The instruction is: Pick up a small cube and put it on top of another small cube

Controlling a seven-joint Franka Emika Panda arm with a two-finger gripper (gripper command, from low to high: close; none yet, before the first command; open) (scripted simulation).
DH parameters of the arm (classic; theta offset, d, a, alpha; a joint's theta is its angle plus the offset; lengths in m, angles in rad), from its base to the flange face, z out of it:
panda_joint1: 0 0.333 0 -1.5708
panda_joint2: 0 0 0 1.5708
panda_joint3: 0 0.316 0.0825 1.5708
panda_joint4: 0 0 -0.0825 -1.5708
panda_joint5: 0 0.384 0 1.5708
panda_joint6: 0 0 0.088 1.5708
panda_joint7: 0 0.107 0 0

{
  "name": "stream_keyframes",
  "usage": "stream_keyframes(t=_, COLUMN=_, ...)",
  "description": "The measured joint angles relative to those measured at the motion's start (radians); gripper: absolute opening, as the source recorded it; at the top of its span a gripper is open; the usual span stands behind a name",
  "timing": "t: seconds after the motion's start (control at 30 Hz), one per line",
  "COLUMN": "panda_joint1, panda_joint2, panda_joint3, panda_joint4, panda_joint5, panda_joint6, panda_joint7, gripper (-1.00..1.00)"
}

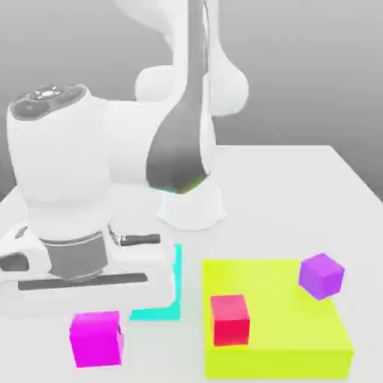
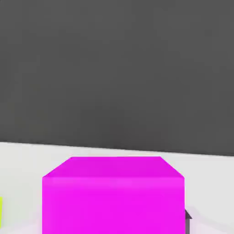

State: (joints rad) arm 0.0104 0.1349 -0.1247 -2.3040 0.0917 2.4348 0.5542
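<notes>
The small magenta-pink cube (image 1: 96, 338) is held above the white table near the front, at the exterior view's left. My gripper (image 1: 94, 310) holds it from directly above, under the big white hand. In the hand view the cube (image 2: 113, 194) sits very close, and a dark finger (image 2: 188, 220) touches one of its sides. The jaws are shut on this cube. A red cube (image 1: 229, 319) and a violet-purple cube (image 1: 322, 275) sit on a yellow-green slab (image 1: 299, 348) at the exterior view's right.
A flat cyan patch (image 1: 166, 301) lies between the magenta cube and the slab, partly covered by the hand. The arm's white base (image 1: 191, 207) stands behind it at mid-table. The white tabletop (image 1: 299, 194) stretches back to the right.
</notes>
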Motion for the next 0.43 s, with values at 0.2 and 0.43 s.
stream_keyframes(t=0.2, panda_joint1=0.158, panda_joint2=-0.204, panda_joint3=0.073, panda_joint4=-0.176, panda_joint5=-0.081, panda_joint6=-0.023, panda_joint7=0.287, gripper=-1.00)
stream_keyframes(t=0.43, panda_joint1=0.161, panda_joint2=-0.099, panda_joint3=0.079, panda_joint4=-0.231, panda_joint5=-0.085, panda_joint6=0.137, panda_joint7=0.321, gripper=1.00)
